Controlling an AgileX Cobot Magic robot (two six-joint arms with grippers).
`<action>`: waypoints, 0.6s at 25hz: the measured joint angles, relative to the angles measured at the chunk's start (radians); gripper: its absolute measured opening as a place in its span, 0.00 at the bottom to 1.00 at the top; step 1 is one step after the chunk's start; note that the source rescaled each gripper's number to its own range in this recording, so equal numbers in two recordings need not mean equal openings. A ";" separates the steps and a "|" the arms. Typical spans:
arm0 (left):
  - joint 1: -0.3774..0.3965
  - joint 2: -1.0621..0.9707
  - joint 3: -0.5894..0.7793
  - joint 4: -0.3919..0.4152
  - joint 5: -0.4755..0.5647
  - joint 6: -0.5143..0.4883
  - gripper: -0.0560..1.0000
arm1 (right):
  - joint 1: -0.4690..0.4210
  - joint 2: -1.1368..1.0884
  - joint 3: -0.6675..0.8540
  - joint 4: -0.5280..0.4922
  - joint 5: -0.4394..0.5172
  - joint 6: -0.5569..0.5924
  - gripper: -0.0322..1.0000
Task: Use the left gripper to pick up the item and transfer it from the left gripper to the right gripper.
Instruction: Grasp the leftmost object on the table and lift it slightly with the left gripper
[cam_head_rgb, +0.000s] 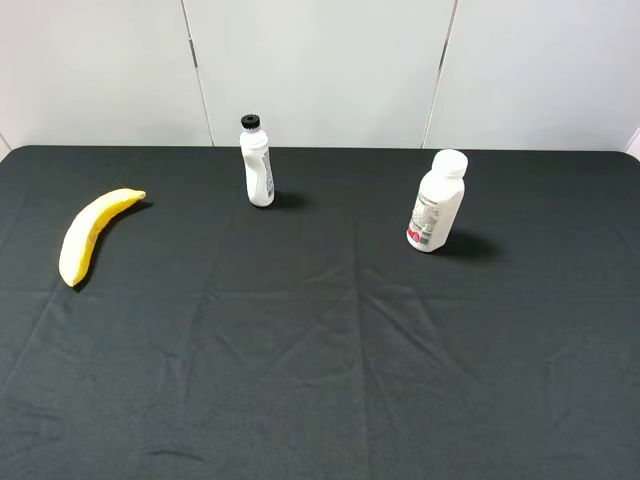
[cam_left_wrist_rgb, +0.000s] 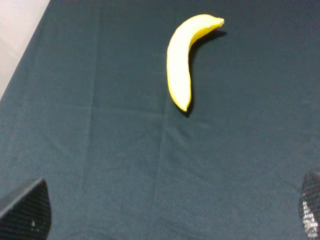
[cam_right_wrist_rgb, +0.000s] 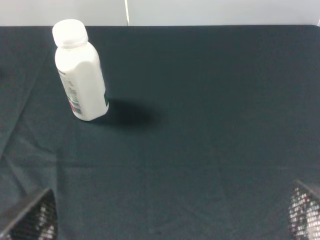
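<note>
The item, a long curved yellow banana (cam_head_rgb: 90, 235), lies flat on the black cloth at the far left of the exterior high view. In the left wrist view the banana (cam_left_wrist_rgb: 181, 60) lies well ahead of my left gripper (cam_left_wrist_rgb: 167, 212), untouched. That gripper is open, its two dark fingertips (cam_left_wrist_rgb: 27, 210) far apart with only cloth between them. My right gripper (cam_right_wrist_rgb: 167, 215) is open too, its meshed fingertips (cam_right_wrist_rgb: 35, 217) wide apart and holding nothing. Neither arm shows in the exterior high view.
A slim white bottle with a black cap (cam_head_rgb: 257, 162) stands at the back centre. A wider white-capped bottle (cam_head_rgb: 437, 202) stands right of it, and this bottle (cam_right_wrist_rgb: 80, 70) is ahead of my right gripper. The table's left edge (cam_left_wrist_rgb: 17, 55) runs near the banana.
</note>
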 joint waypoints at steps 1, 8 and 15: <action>0.000 0.000 0.000 0.000 0.000 0.000 1.00 | 0.000 0.000 0.000 0.000 0.000 0.000 1.00; 0.000 0.000 0.000 0.000 0.000 0.000 1.00 | 0.000 0.000 0.000 0.000 0.000 0.000 1.00; 0.000 0.000 0.000 0.000 0.000 0.000 1.00 | 0.000 0.000 0.000 0.000 0.000 0.000 1.00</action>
